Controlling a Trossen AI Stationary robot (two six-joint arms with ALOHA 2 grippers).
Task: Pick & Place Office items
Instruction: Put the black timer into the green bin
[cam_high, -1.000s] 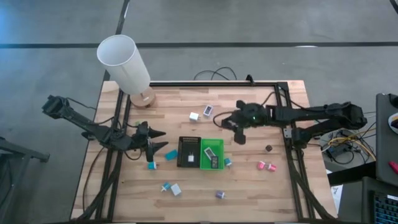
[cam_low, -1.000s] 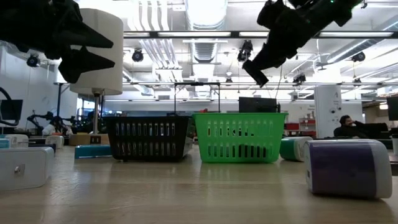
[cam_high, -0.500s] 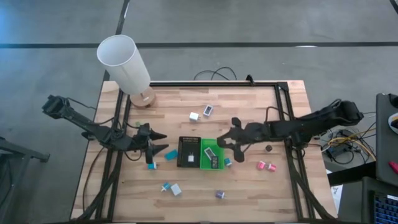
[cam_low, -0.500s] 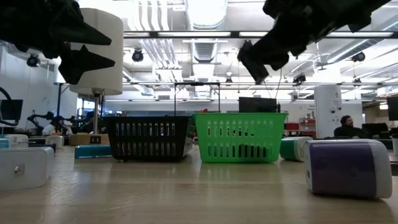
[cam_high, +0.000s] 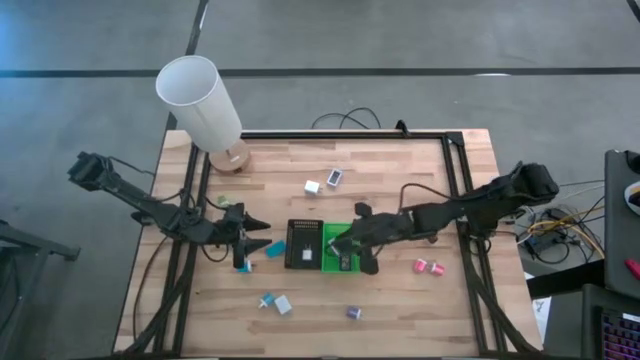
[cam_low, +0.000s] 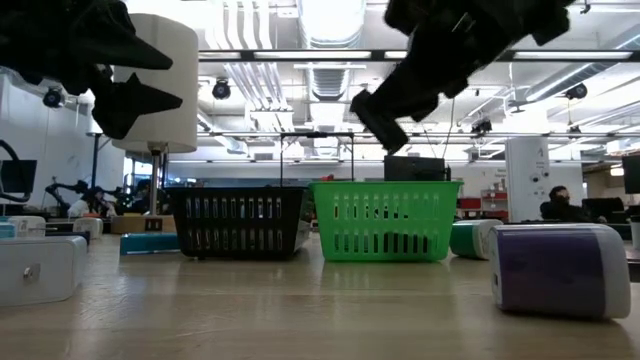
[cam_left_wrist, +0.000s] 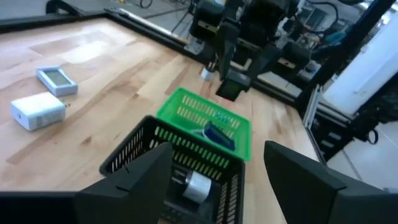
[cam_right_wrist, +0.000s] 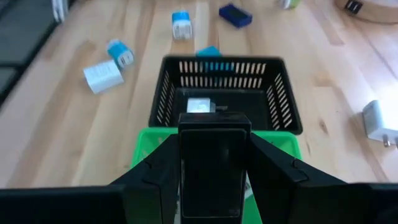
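I'm over the green tray (cam_high: 341, 247) now, my right gripper (cam_high: 356, 245) clamped part-shut on a black block (cam_right_wrist: 214, 163), the block wedged flat between my two fingers. My left gripper (cam_high: 254, 238) hangs just beside the black tray (cam_high: 304, 244), jaws about half open, nothing in them.

The job here, as I read it, is the drop. I want the block centred inside the green rim before I let go, not hanging over the wall shared with the black tray. In the low view I'm riding well above the rim, so I'd come down closer first; a release from up here could bounce the block off what's already inside. Then open cleanly and lift straight up.

The block itself: dark, rectangular, flat-faced and plain from where I look. It fills the gap between my fingers, so it should fall straight once I part them.

Below it the green tray already holds a blue-grey piece (cam_left_wrist: 219, 135), and the black tray has a white piece (cam_right_wrist: 200, 106). More items sit loose on the table (cam_high: 420, 160): teal and white ones (cam_right_wrist: 116, 53) beyond the black tray, pink ones (cam_high: 428, 266) on my side.
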